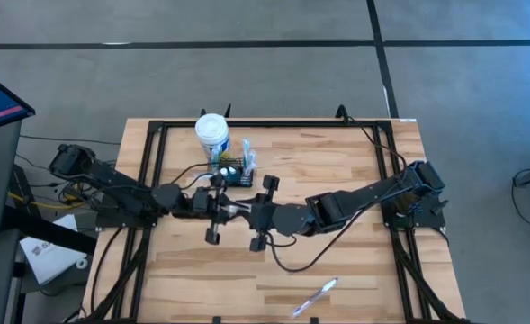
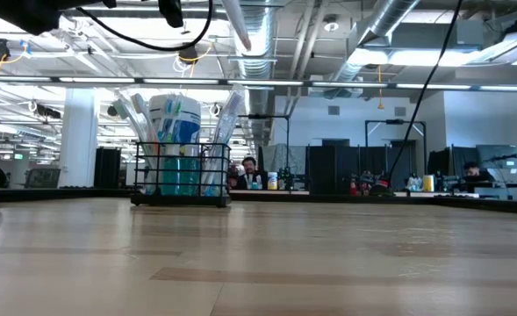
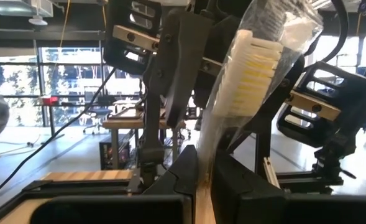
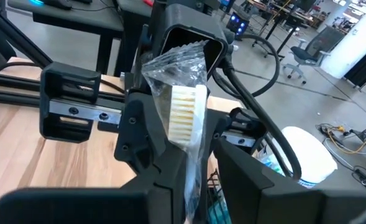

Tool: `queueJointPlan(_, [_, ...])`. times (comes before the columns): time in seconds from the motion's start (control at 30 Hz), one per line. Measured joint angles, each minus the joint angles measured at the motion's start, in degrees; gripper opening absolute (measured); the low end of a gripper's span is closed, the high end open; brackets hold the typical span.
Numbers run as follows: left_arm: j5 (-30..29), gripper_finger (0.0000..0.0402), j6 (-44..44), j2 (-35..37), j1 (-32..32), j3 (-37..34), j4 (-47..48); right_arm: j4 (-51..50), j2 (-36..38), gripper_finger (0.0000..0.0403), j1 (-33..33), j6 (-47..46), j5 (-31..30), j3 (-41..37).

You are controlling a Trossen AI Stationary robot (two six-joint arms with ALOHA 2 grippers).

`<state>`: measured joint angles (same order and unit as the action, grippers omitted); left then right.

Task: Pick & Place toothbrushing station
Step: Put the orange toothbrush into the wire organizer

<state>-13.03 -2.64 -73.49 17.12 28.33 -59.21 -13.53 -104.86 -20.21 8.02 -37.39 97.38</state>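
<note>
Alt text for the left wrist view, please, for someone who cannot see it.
The left gripper is shut on a plastic-wrapped toothbrush, white bristles uppermost. The right gripper faces it close behind, fingers either side of the wrapper. Beyond lies an open workshop with tables.

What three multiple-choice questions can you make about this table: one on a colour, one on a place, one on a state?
1. The tub lid's colour?
A red
B black
C white

2. Where does the spare toothbrush lie?
A on bare wood, apart from both arms
B on the tub
C under the right arm

3. The left claw is:
A wide open, empty
B shut on a wrapped toothbrush
C out of sight

Answers:
1. C, the high view shows a white top.
2. A, it lies alone on the planks.
3. B, the wrapper's stem is pinched between its fingers.
</note>
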Motion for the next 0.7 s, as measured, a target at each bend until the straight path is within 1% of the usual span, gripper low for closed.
queueJointPlan(0.07, [-0.25,0.001,-0.13,1.69,-0.02,-0.04,2.5,-0.2,0.04,0.0082,0.0,-0.01,0.0,0.04])
queueJointPlan(0.23, [-1.06,0.001,-0.17,8.45,-0.2,-0.14,11.54,-0.24,0.17,0.0082,0.02,0.08,-0.07,0.11])
queueJointPlan(0.37, [-1.99,0.001,-0.15,12.94,-0.13,-0.13,18.61,-0.21,0.17,0.0082,0.16,0.06,1.48,0.11])
queueJointPlan(0.7, [-10.07,0.001,-1.53,22.82,-0.2,-0.1,30.51,-0.78,0.17,0.0083,0.13,-0.53,5.78,0.11])
